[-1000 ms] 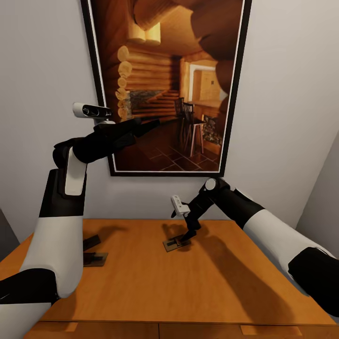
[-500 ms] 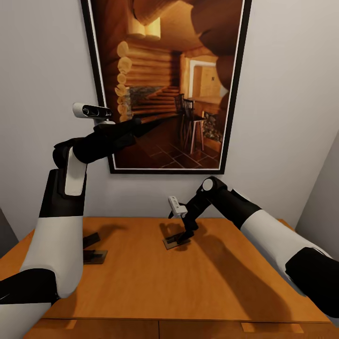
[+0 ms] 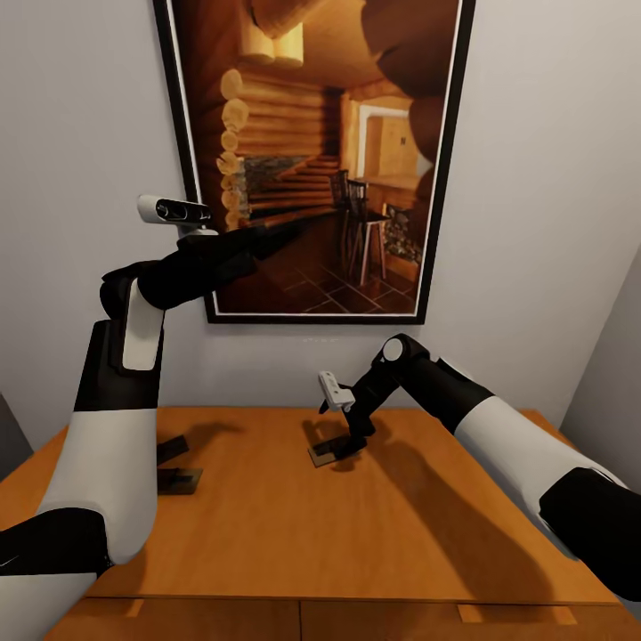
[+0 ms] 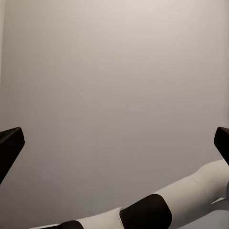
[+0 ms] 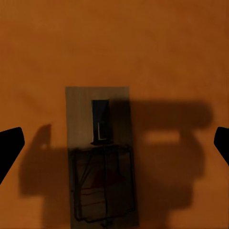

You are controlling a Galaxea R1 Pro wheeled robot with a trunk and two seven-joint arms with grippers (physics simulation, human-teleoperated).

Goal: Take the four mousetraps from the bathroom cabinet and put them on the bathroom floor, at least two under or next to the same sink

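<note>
The orange-brown cabinet (image 3: 418, 525) has a mousetrap (image 3: 322, 456) lying flat on its top near the back middle. My right gripper (image 3: 350, 442) hangs just above that mousetrap, open. In the right wrist view the mousetrap (image 5: 102, 152) lies between the wide-apart fingertips (image 5: 10, 143) of the right gripper (image 5: 114, 145), untouched. Two more mousetraps (image 3: 174, 450) (image 3: 182, 478) lie at the top's left, partly behind my left arm. My left gripper (image 3: 285, 233) is raised in front of the wall picture, open and empty; in its wrist view the left gripper (image 4: 114, 143) faces bare wall.
A large framed picture (image 3: 312, 160) of a log cabin room hangs on the grey wall above the cabinet. Drawer fronts (image 3: 303, 623) show at the cabinet's near edge. A second wall closes in at the right (image 3: 614, 383).
The whole view has shifted slightly, so the camera moved. My right gripper has drifted a little left over the mousetrap, still open. The left arm holds its pose.
</note>
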